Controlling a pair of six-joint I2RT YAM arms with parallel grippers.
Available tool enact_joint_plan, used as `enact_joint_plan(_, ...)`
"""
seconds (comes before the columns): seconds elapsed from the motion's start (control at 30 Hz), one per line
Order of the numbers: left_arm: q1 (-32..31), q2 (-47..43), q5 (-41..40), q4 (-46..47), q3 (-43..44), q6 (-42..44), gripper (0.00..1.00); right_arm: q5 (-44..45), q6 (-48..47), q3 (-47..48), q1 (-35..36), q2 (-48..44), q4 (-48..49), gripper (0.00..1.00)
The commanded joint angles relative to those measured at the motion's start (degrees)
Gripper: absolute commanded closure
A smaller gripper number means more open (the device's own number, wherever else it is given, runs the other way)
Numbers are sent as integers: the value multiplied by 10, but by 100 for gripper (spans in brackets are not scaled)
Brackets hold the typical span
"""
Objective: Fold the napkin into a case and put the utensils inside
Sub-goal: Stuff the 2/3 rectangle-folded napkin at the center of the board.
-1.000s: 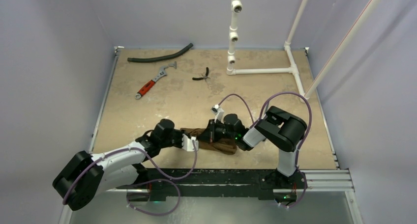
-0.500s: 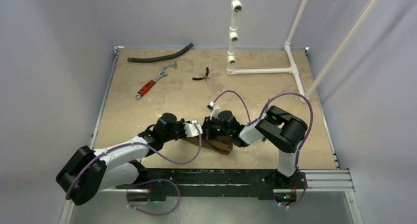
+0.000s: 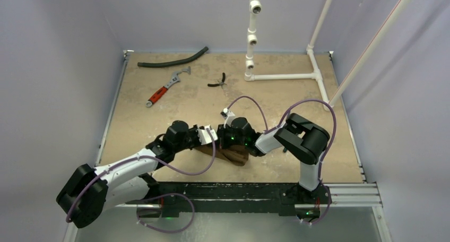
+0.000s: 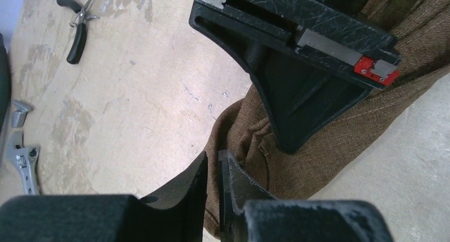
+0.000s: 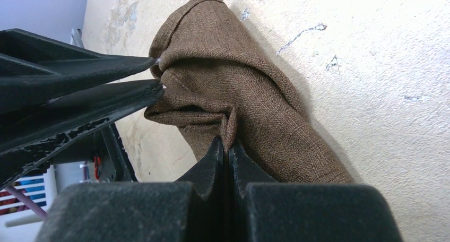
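the napkin (image 5: 254, 98) lies bunched into a rumpled brown roll on the surface (image 3: 159, 120), near the front edge and about midway between the two arm bases. it is not flat: several folds pile over one another.

the right gripper (image 5: 228, 146) reaches in from the right, low over the surface. its jaws are pressed together on a small upright pleat of the napkin, so the cloth is pinched between the tips.

the left gripper (image 4: 215, 165) comes in from the left and meets the same bundle from the other side. its jaws stand narrow, with only a slim gap between them. in the right wrist view its tips touch the end of a fold of the napkin; whether cloth is caught in that gap i cannot tell. in the left wrist view the right gripper's black body fills the upper middle, lying over the napkin just beyond the left fingertips. in the top view the two grippers are just beside each other, almost nose to nose.

well apart from them, toward the far side of the surface, lie a red-handled wrench (image 3: 165, 88) and small black pliers (image 3: 217, 81). a black hose (image 3: 172, 59) lies along the far edge. white pipes (image 3: 281, 76) stand at the far right part of the surface.
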Motion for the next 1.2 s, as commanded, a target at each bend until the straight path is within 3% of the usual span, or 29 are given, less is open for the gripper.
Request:
enact_joint_plan(0.0, -3, -22, 31, -12, 24, -7, 87, 42, -24, -15, 2, 28, -108, 100)
enact_joint_plan(0.17, -3, -28, 38, -28, 24, 12, 86, 44, -26, -23, 3, 27, -109, 100)
enact_joint_plan(0.33, -3, -27, 94, -87, 30, 68, 65, 41, -29, -22, 2, 29, -109, 100)
enact_joint_plan(0.5, -3, -57, 104, -82, 6, 97, 49, 37, -28, -23, 2, 31, -104, 100)
enact_joint_plan(0.8, -3, -125, 150, -166, -6, 154, 46, 30, -29, -23, 2, 34, -96, 100)
enact_joint_plan(0.97, -3, -97, 117, -108, -23, 141, 43, 26, -30, -22, 6, 35, -92, 100)
enact_joint_plan(1.17, -3, 5, 20, 35, -33, 130, 43, 25, -31, -18, 14, 36, -91, 100)
